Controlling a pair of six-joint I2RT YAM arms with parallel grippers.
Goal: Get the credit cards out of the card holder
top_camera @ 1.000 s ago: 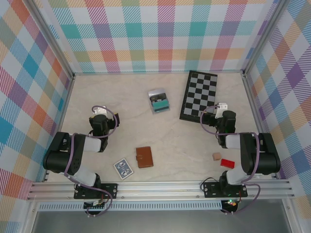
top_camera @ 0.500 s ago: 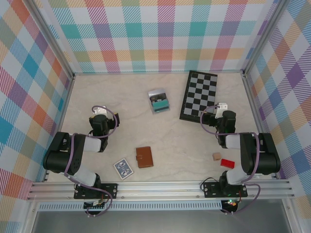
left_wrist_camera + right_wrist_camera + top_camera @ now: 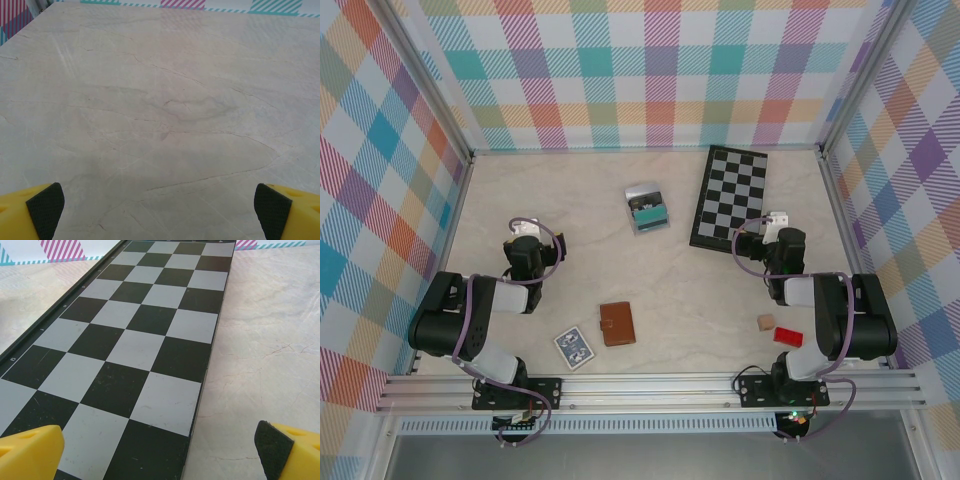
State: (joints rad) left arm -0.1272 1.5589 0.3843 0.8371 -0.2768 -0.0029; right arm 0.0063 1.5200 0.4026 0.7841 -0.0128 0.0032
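Holder (image 3: pixel 617 324): closed, untouched, cards inside. Left gripper (image 3: pixel 159 210), right gripper (image 3: pixel 157 450): spread wide, empty. I log no movement; task unstarted.

The right claw (image 3: pixel 159 452) stands wide apart above the near end of a chessboard (image 3: pixel 145 340) lying flat on the worktop (image 3: pixel 270 350).

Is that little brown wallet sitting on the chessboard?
No, the brown wallet lies on the bare table near the front edge, next to the blue card deck, well away from the chessboard.
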